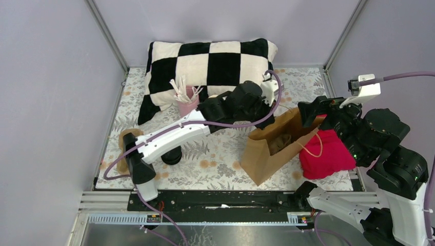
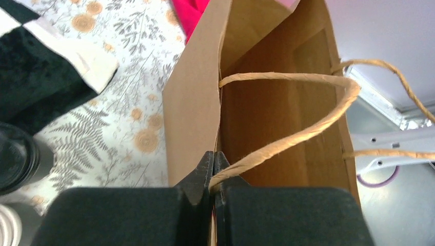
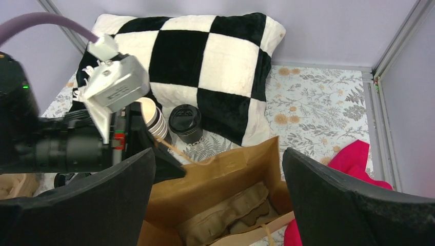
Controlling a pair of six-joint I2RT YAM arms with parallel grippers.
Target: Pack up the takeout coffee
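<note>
Left jaws pinched shut on the rim of the brown paper bag (image 1: 261, 159), right jaws wide open over its mouth; I judge packing barely begun, the black lidded takeout coffee cup (image 3: 185, 123) standing outside the bag, centre-left in the right wrist view, just beside the black-and-cream checkered pillow (image 3: 231, 56).

The pillow (image 1: 210, 64) was black-and-cream checked, the surface (image 1: 220, 154) white with grey ferns and tan flowers, the paper bag (image 1: 261, 159) brown, the cloth (image 1: 331, 151) crimson, the takeout coffee (image 3: 185, 123) black.
</note>
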